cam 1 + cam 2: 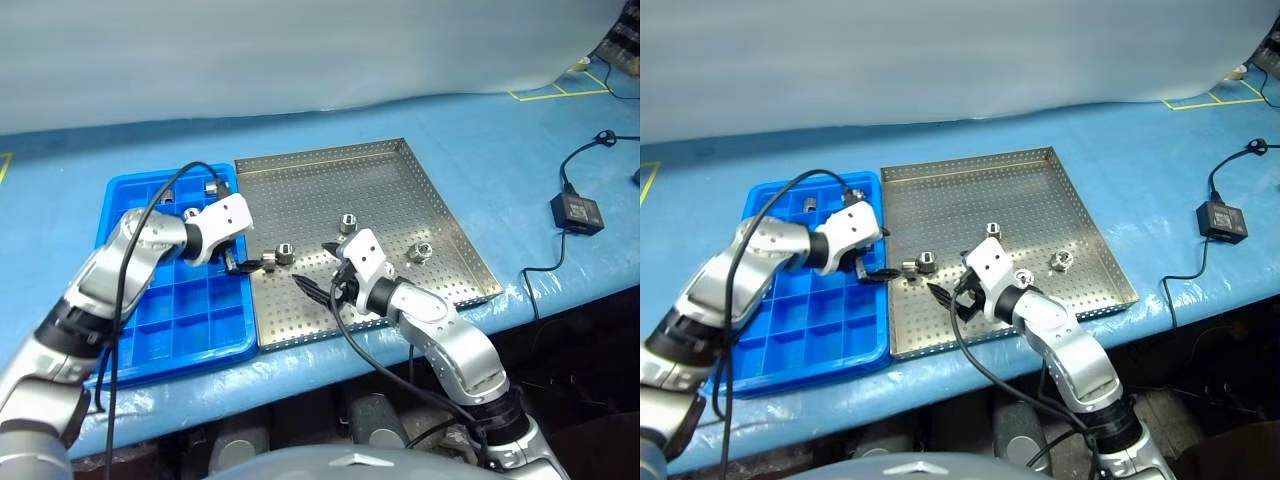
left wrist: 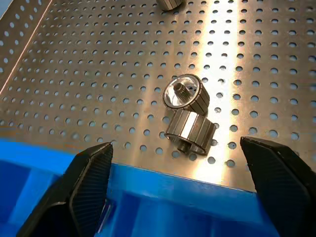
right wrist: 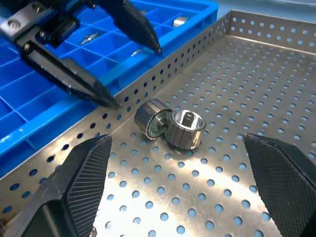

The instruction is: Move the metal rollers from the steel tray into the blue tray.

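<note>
Nearest us: right gripper [image 1: 318, 287] over the front part of the steel tray [image 1: 455, 235], jaws spread wide, nothing between them. It aims toward the tray's left wall.

Just past its tips we see a pair of rollers [image 3: 170, 126] touching each other, close to that left wall. One lies on its side, axis roughly across the wall; the other sits tilted with its bore facing up and out. In the right wrist view the pair sits centred between the fingers [image 3: 74, 187], a short way ahead.

Left gripper [image 1: 250, 266] comes in from the other side, over the rim where the blue tray [image 1: 130, 190] meets the steel one, jaws also wide apart and empty. Its tips look almost at the wall, and the pair lies just beyond, slightly toward its right finger [image 2: 279, 173].

Our read: both arms bracket the same pair; the left's tips look closer. Touching rollers risk a double grab or a knock-away.

Further back on the steel tray: three more rollers, one mid-tray [image 1: 348, 223], one right [image 1: 420, 251], one partly hidden behind the right gripper.

Far end of the blue tray: a few rollers [image 1: 808, 205] already in compartments.
</note>
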You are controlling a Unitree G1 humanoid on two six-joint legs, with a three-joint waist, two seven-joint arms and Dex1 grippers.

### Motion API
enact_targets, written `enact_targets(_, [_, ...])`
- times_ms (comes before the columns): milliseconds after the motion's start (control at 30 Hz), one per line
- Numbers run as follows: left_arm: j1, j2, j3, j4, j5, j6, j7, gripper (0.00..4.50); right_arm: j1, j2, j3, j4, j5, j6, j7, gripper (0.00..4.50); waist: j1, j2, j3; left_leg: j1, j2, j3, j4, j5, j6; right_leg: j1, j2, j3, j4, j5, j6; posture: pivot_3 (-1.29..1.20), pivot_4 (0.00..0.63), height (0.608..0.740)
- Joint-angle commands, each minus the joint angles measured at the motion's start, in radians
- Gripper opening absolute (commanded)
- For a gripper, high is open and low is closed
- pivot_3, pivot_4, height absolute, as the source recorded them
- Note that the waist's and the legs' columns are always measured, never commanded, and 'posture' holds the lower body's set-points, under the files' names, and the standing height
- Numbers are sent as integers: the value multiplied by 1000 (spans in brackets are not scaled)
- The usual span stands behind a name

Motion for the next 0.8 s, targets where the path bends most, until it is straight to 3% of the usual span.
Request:
enact_targets(33, [-96,3,-49,82,33,-49,-108,4483,11,9,-3,-52,-5,-9,-19,4500,-6,0,0,0,0,0,0,0,0,0,0,0,0,0,0,-168,150,740])
enact_targets(300, [-239,-5,-218,241,127,-71,-347,4483,42,28,-7,-64,-12,-23,-56,4500,-42,0,0,0,0,1,0,-1,1,-1,0,1,0,-1,1,-225,150,740])
enact_targets(667, [-347,-112,-315,478,281,-134,-404,4483,82,52,-5,-80,-27,-42,-89,4500,-99,0,0,-1,0,1,1,-1,1,-1,1,2,1,-1,2,-289,150,740])
enact_targets(800, [-354,-137,-326,521,323,-158,-419,3622,87,57,-6,-81,-31,-49,-96,4500,-118,0,0,-1,0,1,1,-1,2,-1,1,4,1,-1,3,-303,150,740])
